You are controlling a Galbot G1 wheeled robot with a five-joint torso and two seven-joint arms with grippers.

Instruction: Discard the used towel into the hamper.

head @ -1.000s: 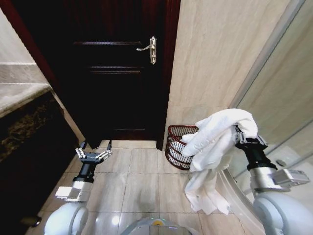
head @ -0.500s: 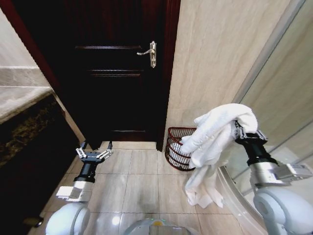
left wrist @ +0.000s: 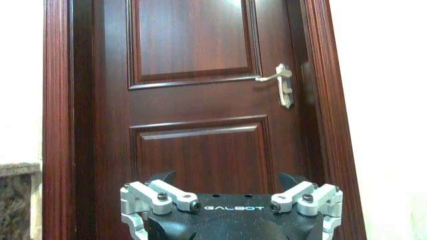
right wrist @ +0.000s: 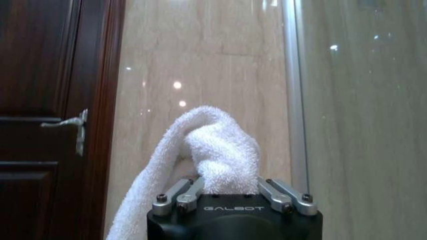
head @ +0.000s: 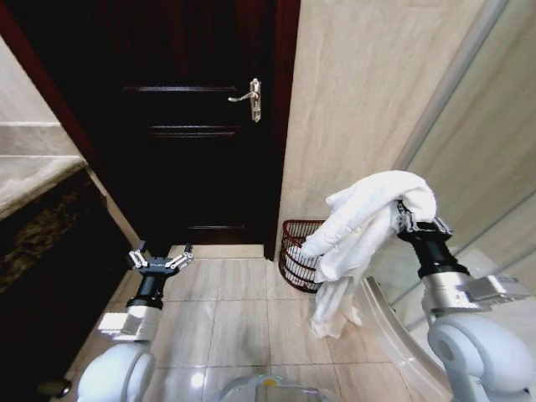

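While gripped: towel [head: 360, 219] in right pincer [head: 408, 219].

Towel: white fluffy terry-cloth towel [head: 360, 226], bunched, held aloft, its loose end hanging toward the floor, at 3 o'clock.
Hamper: small reddish-brown open-weave wicker hamper [head: 295, 255], upright on the floor, against the wall beside the door, partly hidden behind the towel.

A fluffy white terry-cloth towel [head: 360, 222], an open-weave wicker hamper [head: 295, 255], glossy floor tiles [head: 234, 310], a polished wood door [head: 188, 126].

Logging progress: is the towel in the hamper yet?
Not yet. The towel hangs from the right claw, above the floor beside the hamper.
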